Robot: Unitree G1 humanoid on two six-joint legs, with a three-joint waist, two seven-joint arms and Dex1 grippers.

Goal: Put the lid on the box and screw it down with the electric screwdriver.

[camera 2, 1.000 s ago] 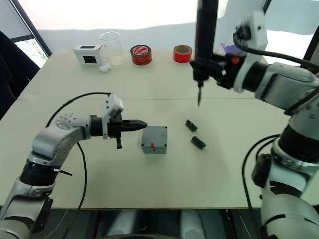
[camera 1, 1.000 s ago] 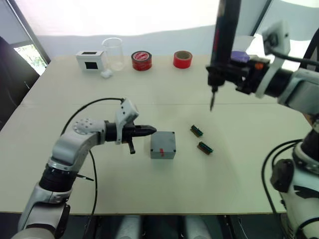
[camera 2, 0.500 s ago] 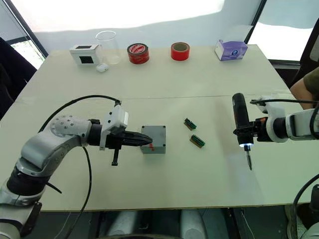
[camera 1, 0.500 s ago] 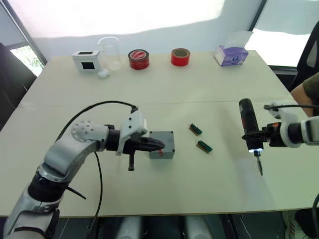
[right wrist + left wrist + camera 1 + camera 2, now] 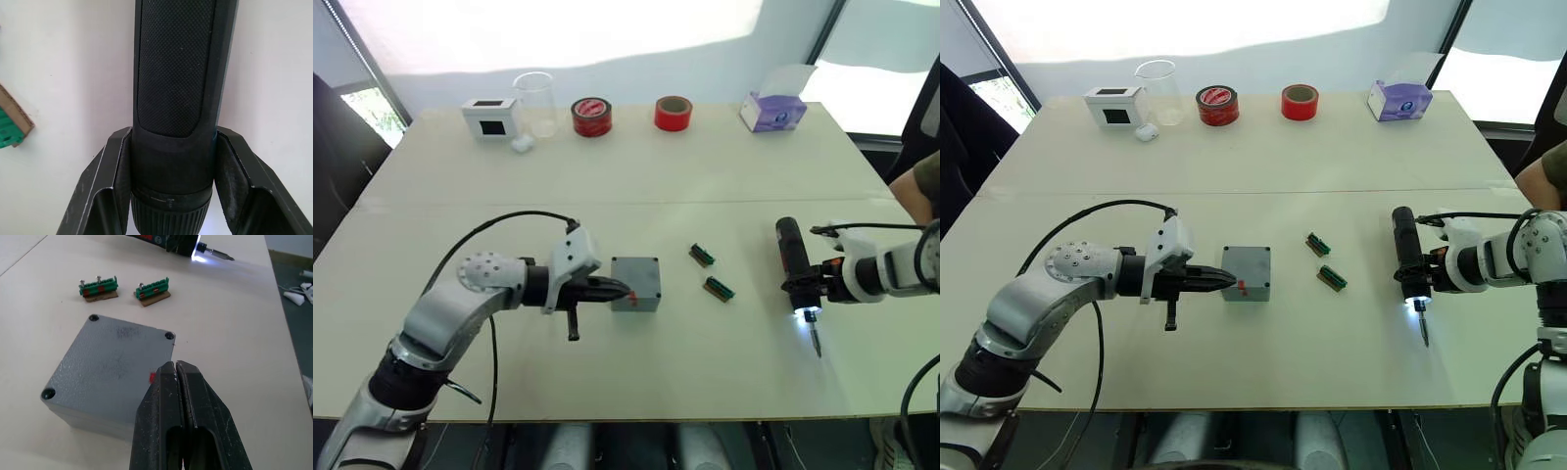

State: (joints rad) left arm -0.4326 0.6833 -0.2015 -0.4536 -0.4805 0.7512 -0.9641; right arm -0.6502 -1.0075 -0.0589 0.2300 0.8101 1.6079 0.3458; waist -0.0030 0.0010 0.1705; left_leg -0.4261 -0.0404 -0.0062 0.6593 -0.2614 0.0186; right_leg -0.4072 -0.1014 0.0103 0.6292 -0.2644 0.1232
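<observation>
While daylight floods the windows behind it, the pale table (image 5: 636, 166) carries along its 12 o'clock edge a white box with a black window (image 5: 490, 117), a clear beaker (image 5: 536, 103), two red tape rolls (image 5: 592, 117), and a purple tissue box (image 5: 772, 111). At centre sits the grey box (image 5: 635, 283), lid (image 5: 110, 363) on, with two green terminal blocks (image 5: 710, 271) at its 3 o'clock. The left pincer (image 5: 619, 290), pressed together, hovers near the box's red-marked side. The right pincer (image 5: 166, 188) pinches the electric screwdriver (image 5: 1405, 257), now lower and nearer the table than half a second ago, its tip light glowing.
</observation>
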